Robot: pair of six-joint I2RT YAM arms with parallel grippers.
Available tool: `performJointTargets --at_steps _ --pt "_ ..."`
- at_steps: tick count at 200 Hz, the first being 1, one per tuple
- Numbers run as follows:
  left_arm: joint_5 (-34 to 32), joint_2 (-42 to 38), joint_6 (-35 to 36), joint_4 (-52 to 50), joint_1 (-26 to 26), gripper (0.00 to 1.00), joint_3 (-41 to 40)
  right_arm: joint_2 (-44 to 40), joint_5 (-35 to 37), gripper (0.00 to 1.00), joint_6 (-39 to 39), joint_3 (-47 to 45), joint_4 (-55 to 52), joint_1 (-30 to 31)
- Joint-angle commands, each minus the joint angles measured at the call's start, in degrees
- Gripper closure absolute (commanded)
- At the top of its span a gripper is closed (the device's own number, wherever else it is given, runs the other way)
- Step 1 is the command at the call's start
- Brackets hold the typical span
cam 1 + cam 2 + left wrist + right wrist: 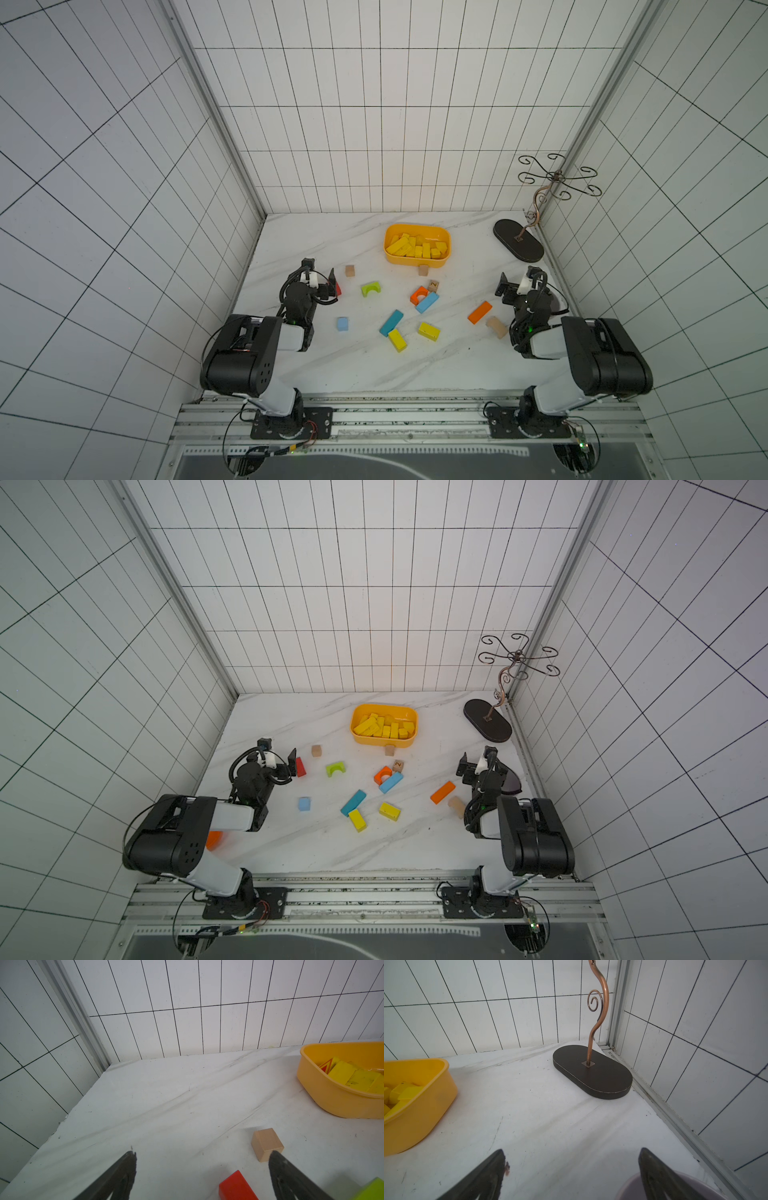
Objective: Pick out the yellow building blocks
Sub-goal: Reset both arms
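Blocks lie scattered over the white marbled worktop (pixel 316 365); most of the yellow building blocks (pixel 417 248) are heaped inside the yellow-orange tub (pixel 417 262), which sits near the middle of the worktop's far edge; two more stay on the bare surface toward the near edge: a yellow bar (pixel 397 340) at the near end of a teal bar (pixel 391 322), touching it or nearly so, and a second yellow bar (pixel 429 331) just to its right, apart from it; the left gripper (pixel 202 1155) hangs by the left edge, jaws spread wide and holding nothing, with a red block (pixel 235 1187) lying below the gap and a plain wooden cube (pixel 267 1144) just past one fingertip; the right gripper (pixel 572 1153) sits by the right edge, jaws equally wide and empty, facing the dark oval base of a copper wire stand (pixel 592 1072) in the far right corner; mid-worktop lie a green arch (pixel 370 289), an orange arch (pixel 419 294) with a light-blue bar (pixel 427 302) against it, a numbered cube (pixel 433 285) and a pale blue cube (pixel 342 323); an orange bar (pixel 479 312) and a curved plain block (pixel 496 327) lie near the right arm; another wooden cube (pixel 423 270) rests against the tub's near wall.
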Motion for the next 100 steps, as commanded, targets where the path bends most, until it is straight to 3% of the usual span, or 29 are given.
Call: performJointTargets --at_steps 1,100 --pt "1.06 -0.53 -0.96 -0.3 0.17 0.03 0.58 -0.62 -0.58 0.01 0.24 -1.05 2.96 0.35" --pt "1.06 -0.55 -0.86 -0.38 0.21 0.02 0.57 -0.2 -0.23 0.01 0.04 -1.3 4.05 0.54"
